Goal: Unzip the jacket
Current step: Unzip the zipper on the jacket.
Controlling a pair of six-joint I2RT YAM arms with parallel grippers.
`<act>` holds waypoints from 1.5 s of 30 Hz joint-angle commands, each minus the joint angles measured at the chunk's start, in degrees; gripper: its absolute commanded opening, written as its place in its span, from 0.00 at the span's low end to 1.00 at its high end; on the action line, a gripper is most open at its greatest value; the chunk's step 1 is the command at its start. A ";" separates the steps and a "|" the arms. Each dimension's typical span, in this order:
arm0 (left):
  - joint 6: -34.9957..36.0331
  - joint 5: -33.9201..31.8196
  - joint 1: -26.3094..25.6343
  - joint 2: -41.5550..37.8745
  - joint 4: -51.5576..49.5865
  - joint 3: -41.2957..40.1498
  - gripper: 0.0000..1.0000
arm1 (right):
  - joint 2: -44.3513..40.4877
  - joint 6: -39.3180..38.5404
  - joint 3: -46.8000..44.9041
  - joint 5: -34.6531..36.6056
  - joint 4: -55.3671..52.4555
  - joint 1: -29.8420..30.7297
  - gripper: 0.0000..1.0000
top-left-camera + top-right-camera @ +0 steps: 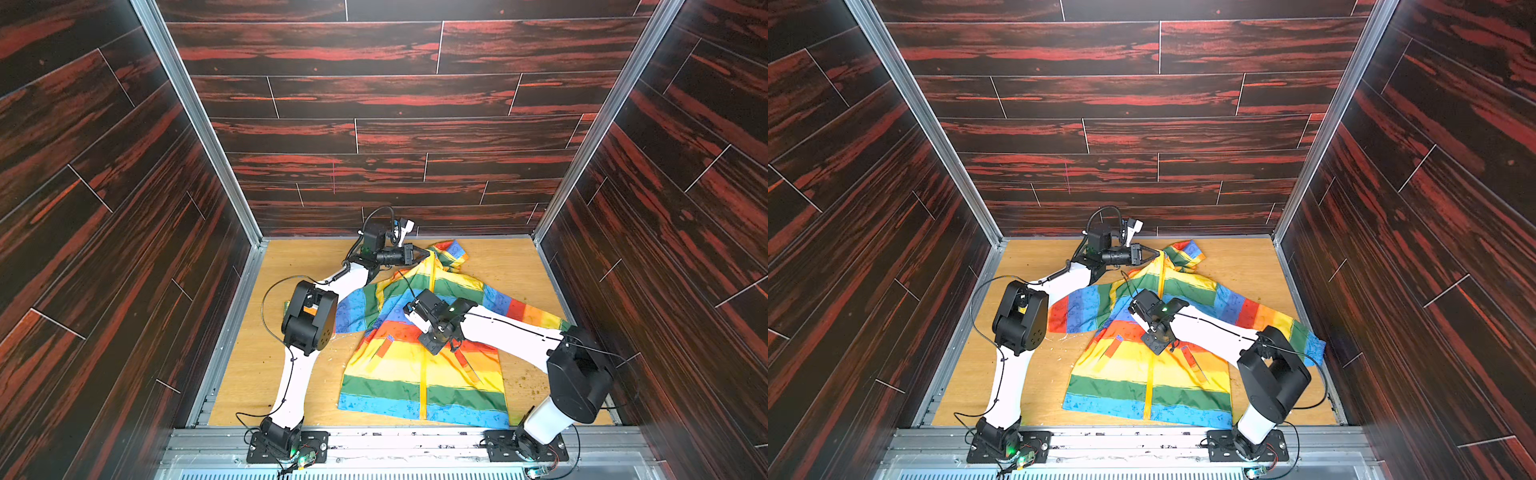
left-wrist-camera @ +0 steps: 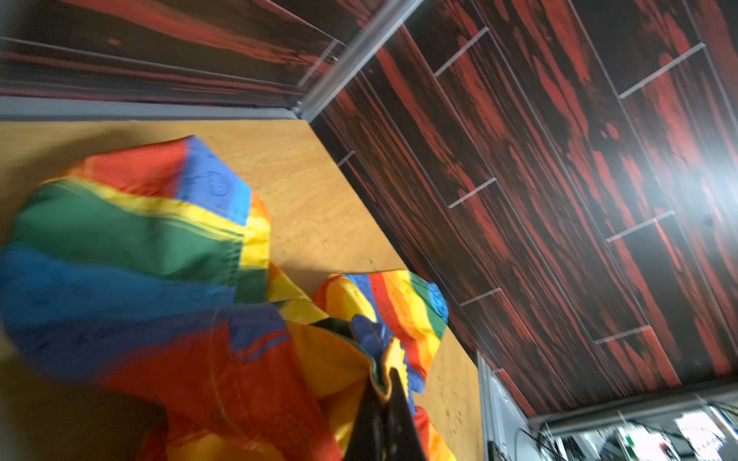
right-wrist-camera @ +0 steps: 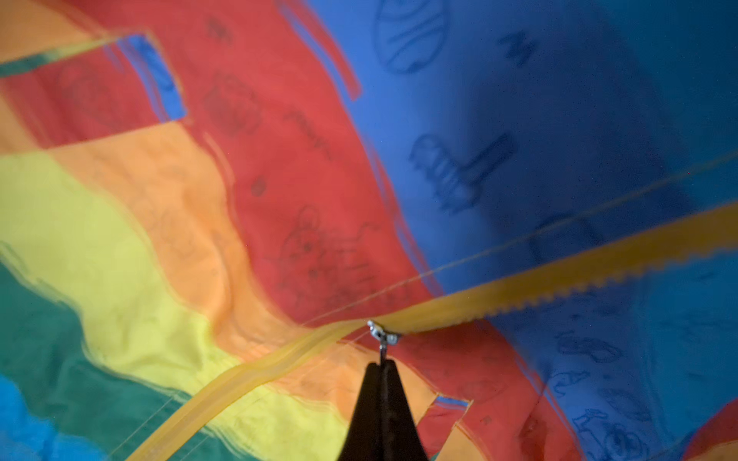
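Observation:
The rainbow-striped jacket (image 1: 395,374) (image 1: 1121,374) lies front up on the wooden table, hood (image 2: 139,239) toward the back wall. My left gripper (image 1: 428,252) (image 1: 1158,251) (image 2: 389,373) is shut on the fabric edge at the collar, by the top of the yellow zipper (image 1: 423,390). In the right wrist view my right gripper (image 3: 381,363) is shut on the metal zipper pull (image 3: 382,337) at the red chest stripe. On one side of the slider the zipper (image 3: 559,275) is parted with bare teeth; on the other side it is closed. From above, the right wrist (image 1: 436,320) hides those fingers.
Dark red plank walls (image 1: 374,137) enclose the wooden table (image 1: 257,374) on three sides. A metal rail (image 1: 395,440) with both arm bases runs along the front. My left elbow (image 1: 309,316) hangs over the jacket's right sleeve. Small crumbs (image 1: 532,378) lie at the right.

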 commanded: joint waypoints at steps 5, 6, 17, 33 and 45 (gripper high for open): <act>1.58 -3.03 2.22 1.75 -0.79 4.20 0.00 | 2.85 -0.29 1.47 -5.24 -5.70 2.83 0.00; 1.71 -3.18 2.32 1.98 -1.03 4.49 0.00 | 2.95 -0.31 1.54 -5.59 -5.88 3.07 0.00; 3.42 -3.91 2.94 5.27 -4.92 8.97 0.00 | 3.40 1.37 1.54 -9.61 -7.73 6.51 0.00; 4.84 -4.92 3.03 7.27 -7.78 11.00 0.00 | 3.24 4.65 0.18 -14.03 -10.36 12.56 0.00; 4.66 -10.49 4.13 8.00 -9.86 12.59 0.00 | 5.58 6.36 0.04 -15.29 -10.79 17.79 0.00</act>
